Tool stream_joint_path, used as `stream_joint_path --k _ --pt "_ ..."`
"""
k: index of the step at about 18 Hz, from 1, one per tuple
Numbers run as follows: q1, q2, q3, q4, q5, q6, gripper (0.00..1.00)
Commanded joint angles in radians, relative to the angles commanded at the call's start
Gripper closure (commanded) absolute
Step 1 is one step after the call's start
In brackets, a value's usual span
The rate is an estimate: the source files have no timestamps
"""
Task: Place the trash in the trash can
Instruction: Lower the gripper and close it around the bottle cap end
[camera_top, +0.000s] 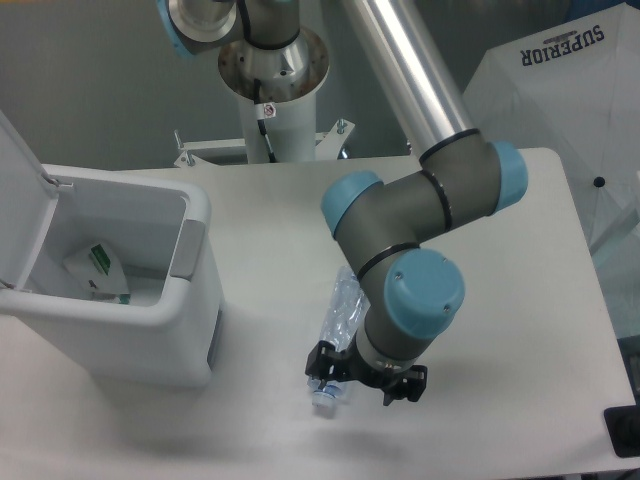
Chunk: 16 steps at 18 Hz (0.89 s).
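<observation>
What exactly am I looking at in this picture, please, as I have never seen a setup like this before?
This is a single view from a fixed camera looking down on a white table. The grey machine with light blue joints is a robot arm, mounted on the post at the back. At its tip is a black two-finger gripper, lowered over the cap end of a crushed clear plastic bottle that lies on the table. The fingers are visible and open, so they have not closed on the bottle. On the left stands a white trash can with its lid open; a clear packet with a green and white label already lies inside.
</observation>
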<state>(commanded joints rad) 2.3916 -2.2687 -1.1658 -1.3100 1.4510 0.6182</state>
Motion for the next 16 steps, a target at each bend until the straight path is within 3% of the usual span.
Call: stream_joint_path --k 16 --pt "-0.068 -0.072 -0.002 0.002 0.126 -0.035 0.04"
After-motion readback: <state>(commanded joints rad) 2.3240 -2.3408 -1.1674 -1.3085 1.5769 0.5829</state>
